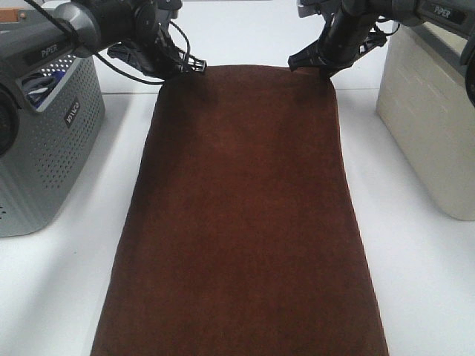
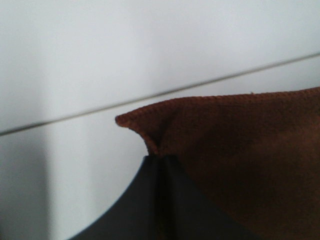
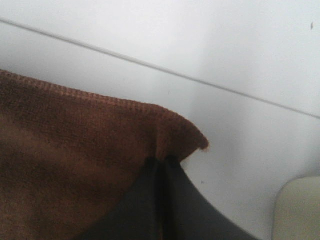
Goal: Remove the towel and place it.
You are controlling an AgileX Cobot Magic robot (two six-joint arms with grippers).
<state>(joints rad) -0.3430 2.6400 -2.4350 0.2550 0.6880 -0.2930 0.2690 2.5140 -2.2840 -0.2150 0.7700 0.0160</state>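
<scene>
The towel [image 1: 245, 215] is a large dark brown plush cloth with a stitched hem, spread lengthwise down the middle of the white table. My left gripper [image 1: 178, 70] is shut on its far left corner, and the left wrist view shows the pinched towel corner [image 2: 155, 125] above the closed gripper [image 2: 160, 161]. My right gripper [image 1: 315, 68] is shut on the far right corner, and the right wrist view shows that towel corner [image 3: 172, 130] pinched above the closed gripper [image 3: 161, 162]. The near end of the towel runs out of view.
A grey perforated basket [image 1: 44, 141] stands at the left of the towel. A cream bin [image 1: 434, 126] stands at the right and shows in the right wrist view [image 3: 297, 207]. A seam line crosses the white table [image 1: 415, 282] behind the towel.
</scene>
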